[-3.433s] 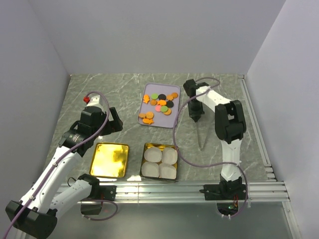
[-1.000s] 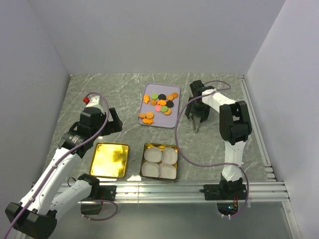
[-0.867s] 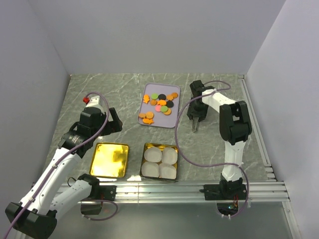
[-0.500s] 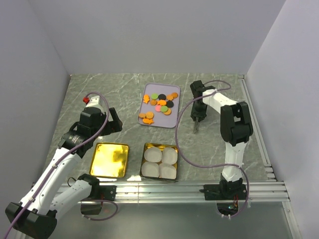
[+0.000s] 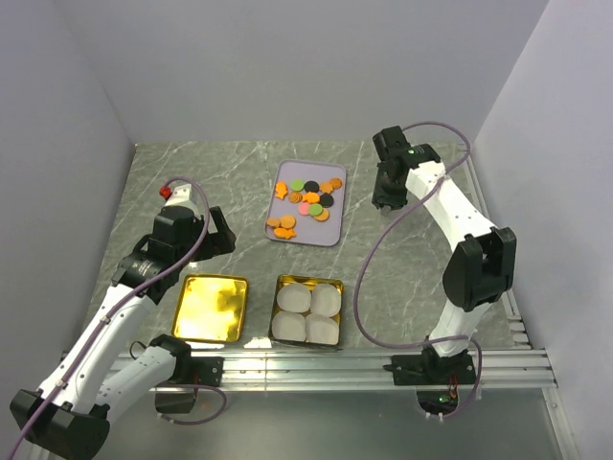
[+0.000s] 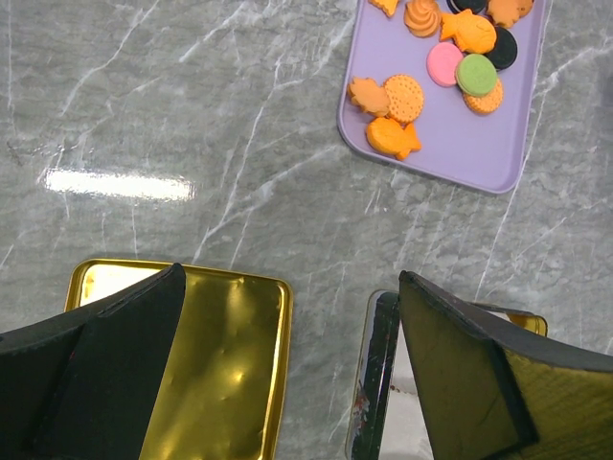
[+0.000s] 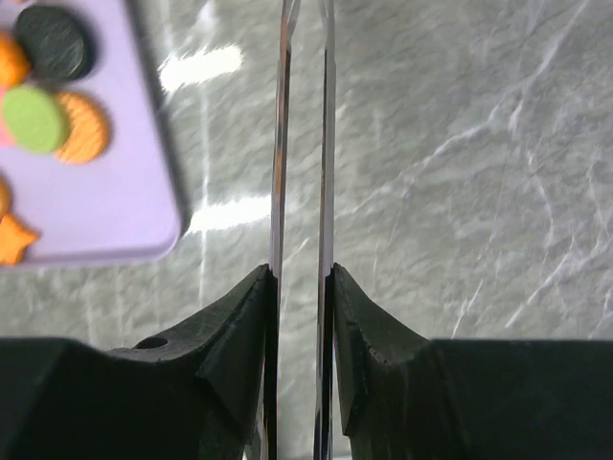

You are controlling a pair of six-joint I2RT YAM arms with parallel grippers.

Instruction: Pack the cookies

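Note:
The cookies [image 5: 308,198], mostly orange with some black, green and pink, lie on a purple tray [image 5: 330,230] at mid-table. They also show in the left wrist view [image 6: 450,48] and in the right wrist view [image 7: 38,120]. My right gripper [image 5: 388,196] is right of the tray, holding thin metal tongs [image 7: 281,144] that point forward between its fingers [image 7: 301,271]. My left gripper [image 5: 218,235] is open and empty, hovering [image 6: 289,278] above the back edge of a gold lid.
A gold lid [image 5: 211,308] lies near the front left. Next to it stands a gold tin [image 5: 279,284] holding several white paper cups. Both show in the left wrist view, the lid [image 6: 220,364] and the tin [image 6: 378,383]. The purple tray's edge [image 7: 115,192] lies left of the tongs.
The tongs lay on the table right of the tin; my right gripper closed on them, lifted them and moved back beside the tray's far right. The left arm has not moved.

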